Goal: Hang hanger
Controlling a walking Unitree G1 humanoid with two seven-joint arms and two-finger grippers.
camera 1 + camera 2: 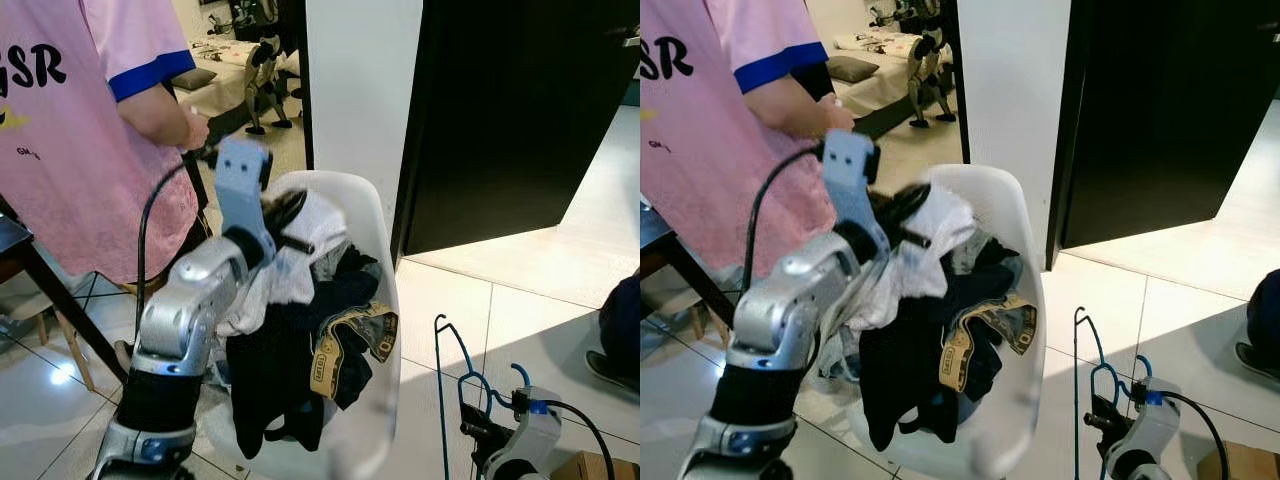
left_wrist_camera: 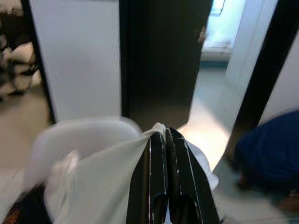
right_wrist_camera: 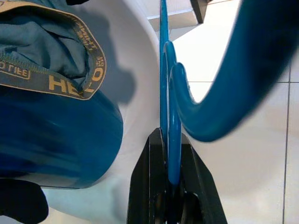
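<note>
Counted in the room
One white chair [image 1: 375,330], one heap of clothes [image 1: 300,330], one blue hanger [image 1: 455,370], two grippers: left [image 2: 164,140], right [image 3: 167,140]; two people [image 1: 70,130].

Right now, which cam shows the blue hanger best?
Left eye view: the blue hanger stands free against the floor, hook and wire visible above the right gripper. Right eye view matches. Right wrist view gives a blurred close-up of wire between the fingers.
</note>
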